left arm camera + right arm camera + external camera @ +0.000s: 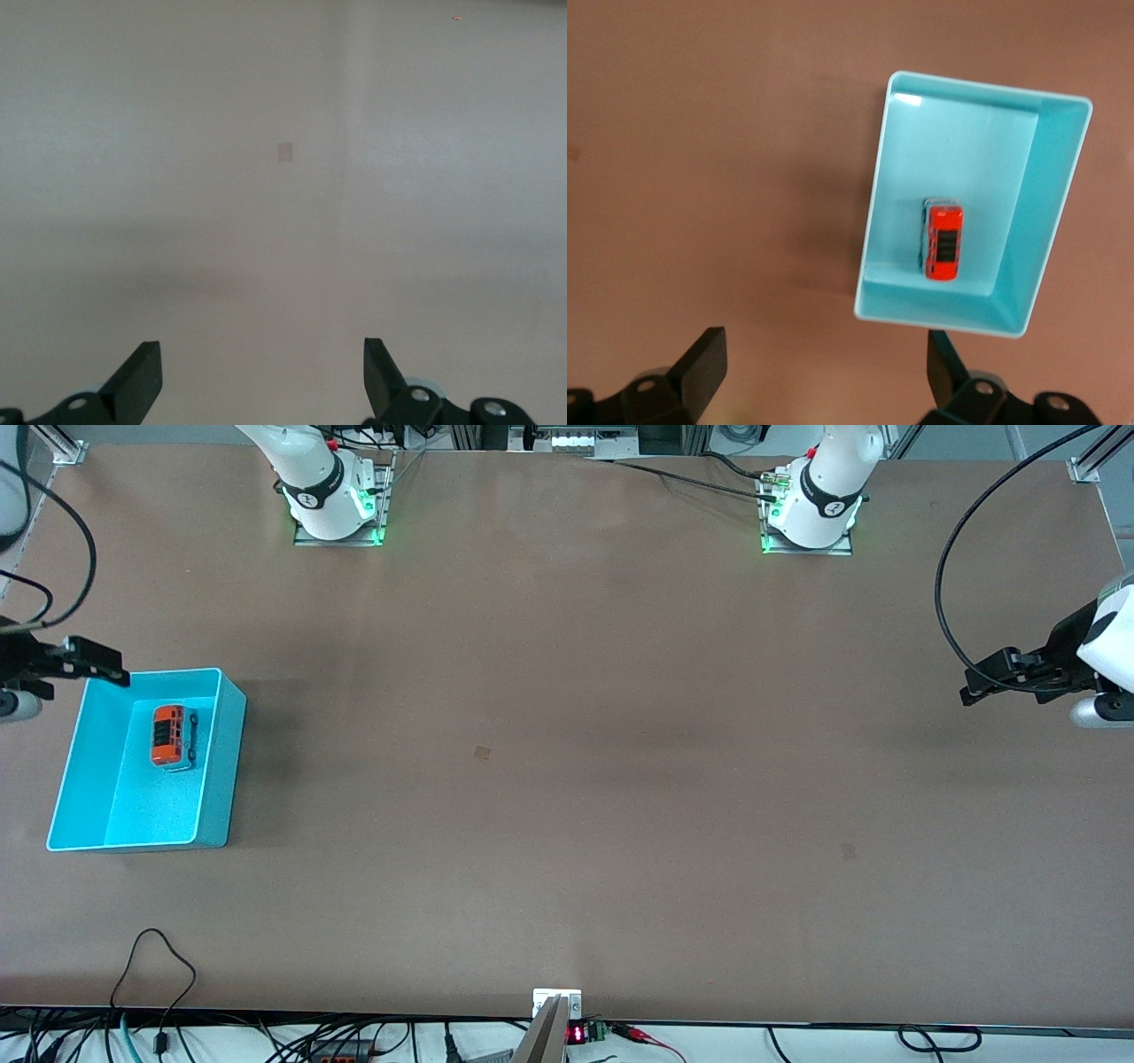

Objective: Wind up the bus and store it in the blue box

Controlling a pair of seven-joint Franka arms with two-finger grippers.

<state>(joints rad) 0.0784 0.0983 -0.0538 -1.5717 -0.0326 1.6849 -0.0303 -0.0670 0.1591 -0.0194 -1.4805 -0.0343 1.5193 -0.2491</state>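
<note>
The bus (171,735) lies inside the blue box (221,779) at the front view's middle left edge. The right gripper (89,662) hovers over the box's upper corner, fingers apart. The left gripper (974,686) waits at the frame's right edge, fingers apart, empty.

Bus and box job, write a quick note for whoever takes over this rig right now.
Left pincer: open, empty, over bare table at the left arm's end; arm waits.
Right pincer: open, empty, up in the air by the box's rim at the right arm's end.
Bus: lies inside the blue box, in the half farther from the front camera, untouched by either pincer.
Done: bus is stored in the box.
Left: nothing visible to do; whether the bus was wound cannot be told from the views.
</note>
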